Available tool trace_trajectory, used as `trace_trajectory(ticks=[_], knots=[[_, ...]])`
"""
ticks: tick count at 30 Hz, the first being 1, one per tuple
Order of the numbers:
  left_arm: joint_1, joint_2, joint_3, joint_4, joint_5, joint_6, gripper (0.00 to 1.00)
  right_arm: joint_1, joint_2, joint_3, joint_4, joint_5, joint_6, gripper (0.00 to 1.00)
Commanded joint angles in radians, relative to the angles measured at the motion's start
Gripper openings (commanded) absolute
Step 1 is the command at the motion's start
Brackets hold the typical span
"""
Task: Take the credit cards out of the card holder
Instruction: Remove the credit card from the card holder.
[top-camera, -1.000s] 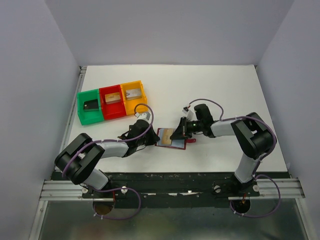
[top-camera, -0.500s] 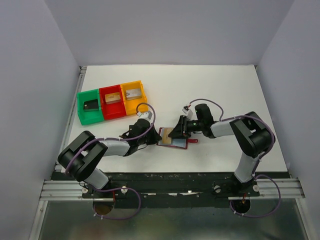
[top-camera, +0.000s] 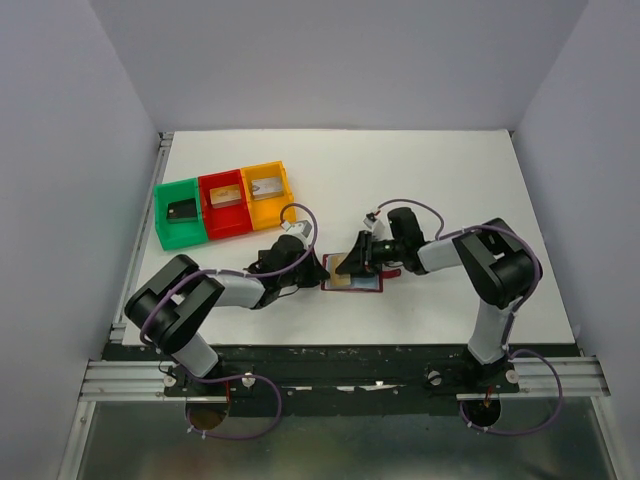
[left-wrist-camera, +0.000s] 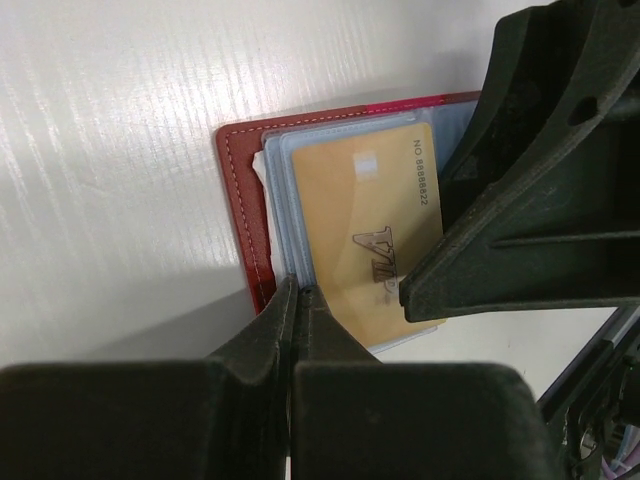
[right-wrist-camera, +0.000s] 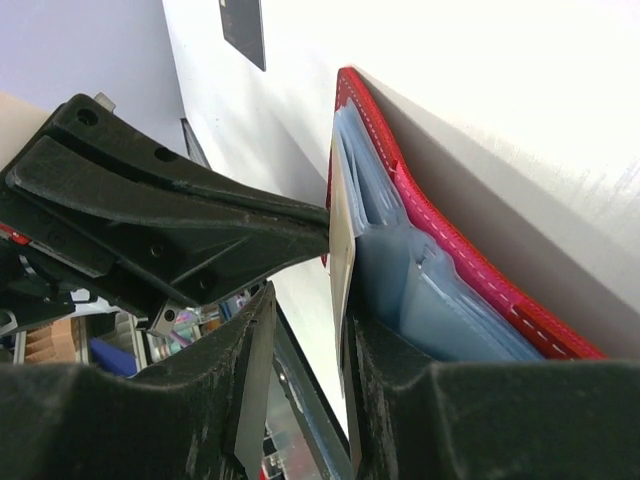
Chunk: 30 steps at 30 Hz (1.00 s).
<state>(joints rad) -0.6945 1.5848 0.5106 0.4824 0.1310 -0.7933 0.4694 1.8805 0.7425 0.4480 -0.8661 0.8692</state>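
Right now you are working on the gold-orange card (left-wrist-camera: 360, 240). It sits in a light blue pocket of the card holder (left-wrist-camera: 240, 190), which lies open on the worktop (left-wrist-camera: 120, 150) between both grippers. Your left gripper (left-wrist-camera: 297, 295) has its fingers pressed together at the pocket's near corner; I cannot tell whether it pinches anything. Your right gripper (right-wrist-camera: 310, 305) stands slightly open, with the card's edge against one finger and clear of the other. Next, close on that edge and draw the card straight out while the left steadies the holder.
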Motion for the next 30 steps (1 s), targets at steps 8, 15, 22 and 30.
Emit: trace_trajectory(ticks=[8,15,22,30], knots=[[-0.017,0.032,0.006,-0.021,0.052,0.022,0.00,0.021,0.043,0.055,-0.009,-0.033,-0.001,0.40],[-0.017,0.004,-0.023,-0.071,-0.028,-0.014,0.00,0.021,-0.023,0.054,-0.095,0.006,-0.047,0.35],[-0.010,-0.009,-0.041,-0.099,-0.064,-0.038,0.00,0.008,-0.063,0.043,-0.143,0.016,-0.073,0.32],[0.007,-0.009,-0.060,-0.100,-0.068,-0.066,0.00,-0.003,-0.104,0.024,-0.186,0.029,-0.105,0.32]])
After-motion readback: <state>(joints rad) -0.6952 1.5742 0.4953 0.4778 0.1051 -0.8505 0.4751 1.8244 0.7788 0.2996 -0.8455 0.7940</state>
